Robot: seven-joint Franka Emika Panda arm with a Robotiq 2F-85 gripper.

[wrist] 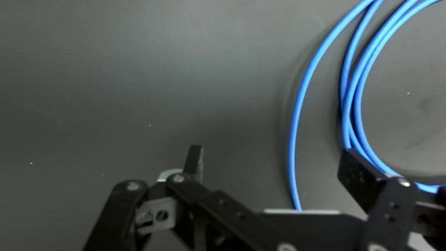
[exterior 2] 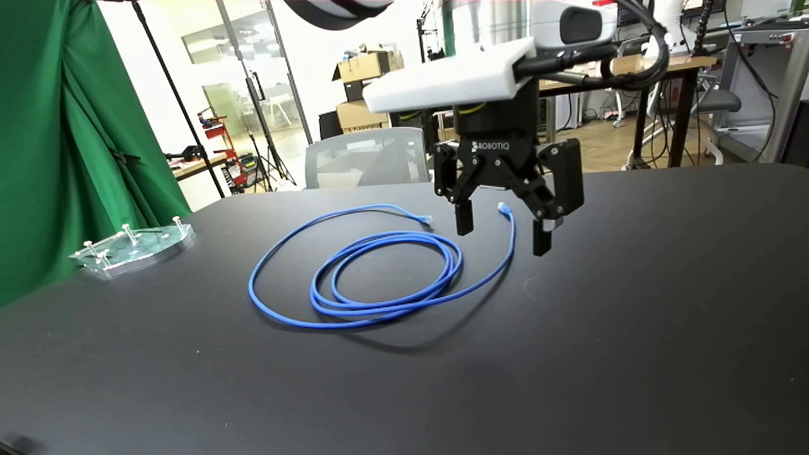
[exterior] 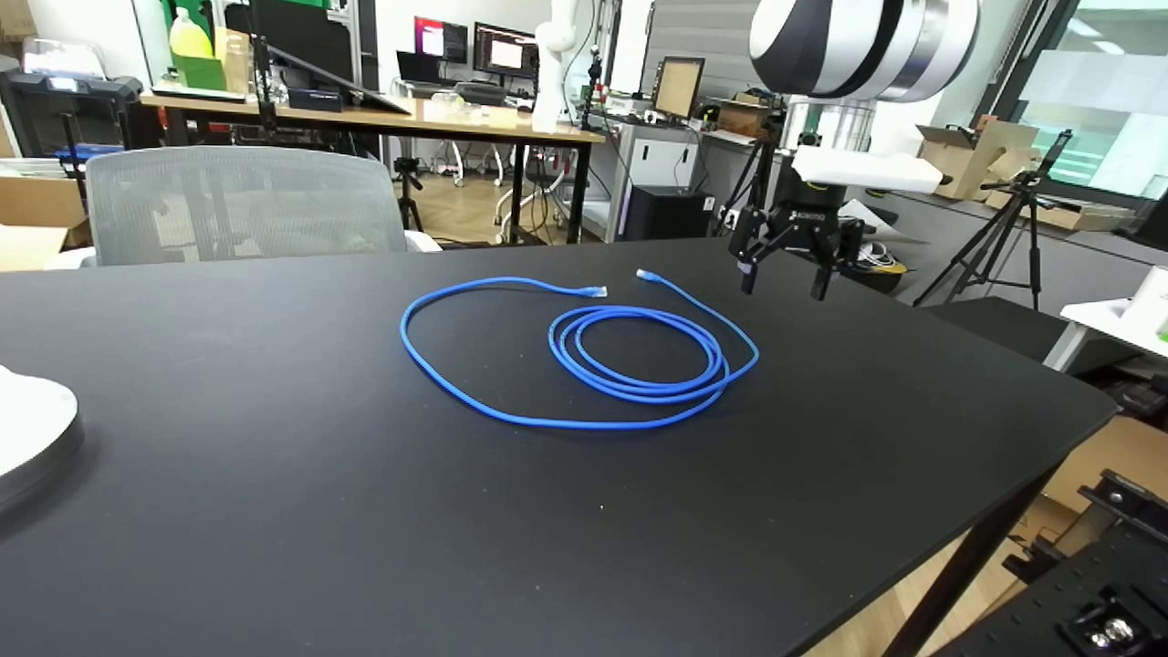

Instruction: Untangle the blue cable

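The blue cable [exterior: 566,423] lies on the black table in overlapping loops; it also shows in an exterior view [exterior 2: 316,325]. One plug [exterior: 598,292] ends the wide outer loop. The other plug [exterior: 646,275] ends a shorter tail on the coil's gripper side. My gripper [exterior: 785,281] is open and empty, fingers down, above the table; it also shows in an exterior view [exterior 2: 503,229]. In the wrist view the cable's tail [wrist: 296,115] runs between the open fingers [wrist: 275,167], below them. The right finger overlaps part of the coil. Both plugs are out of the wrist view.
A clear plate with upright bolts [exterior 2: 136,248] stands at the table's far left in an exterior view. A white rounded object [exterior: 35,420] is at the left edge in an exterior view. A grey mesh chair [exterior: 246,201] stands behind the black table [exterior: 365,547].
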